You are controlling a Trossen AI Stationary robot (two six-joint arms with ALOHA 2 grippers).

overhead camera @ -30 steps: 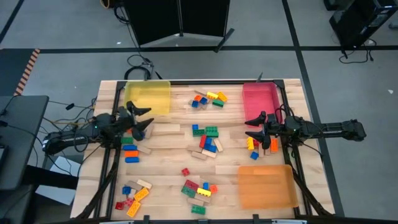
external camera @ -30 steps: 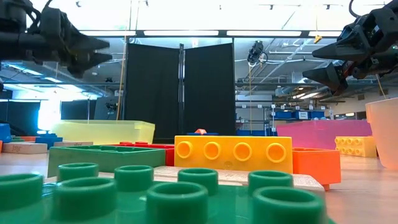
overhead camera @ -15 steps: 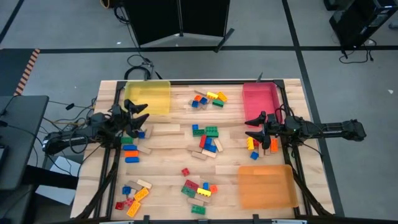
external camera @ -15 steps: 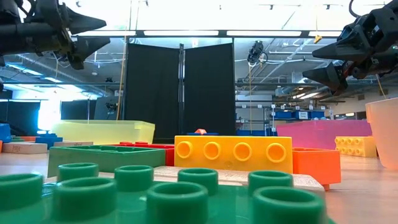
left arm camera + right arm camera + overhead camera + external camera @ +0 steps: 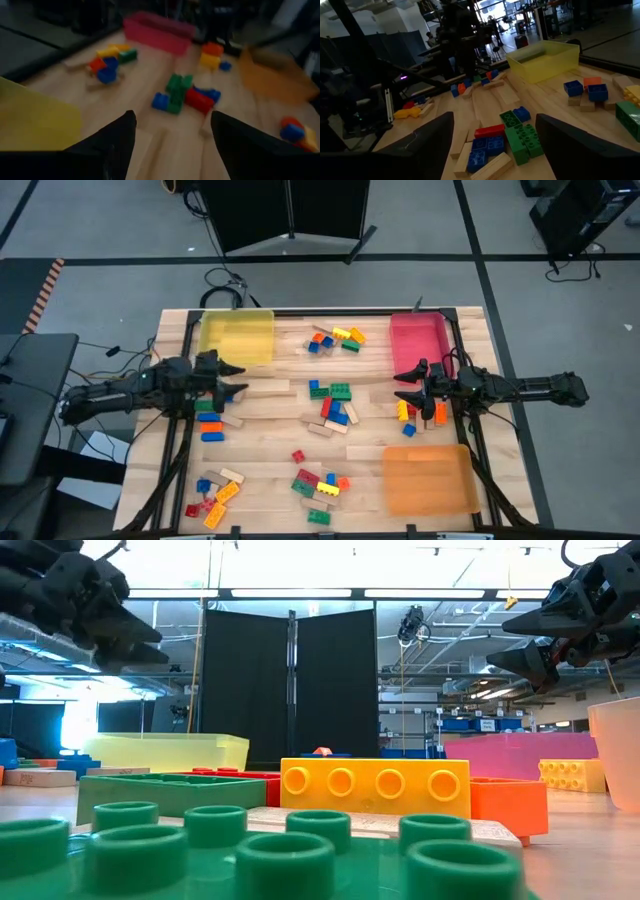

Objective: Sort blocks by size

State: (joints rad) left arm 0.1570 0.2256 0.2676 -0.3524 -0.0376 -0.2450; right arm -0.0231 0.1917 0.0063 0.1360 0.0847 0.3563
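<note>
Two robot arms hang over a wooden table strewn with unsorted blocks, the sorting apparently at an early, between-picks stage: in the overhead view the yellow tray, red tray and orange tray show nothing plainly inside them. The left gripper hovers by the yellow tray above a small pile at the table's left edge, its fingers spread and holding nothing; the right gripper waits beside the red tray, likewise spread and empty. The next move likely calls for lowering one gripper squarely over a single block and closing across its narrow sides. A long pale strip just beside the left gripper is part of the table top's wood pattern, its long axis running left to right across the table, toward the central cluster.
</note>
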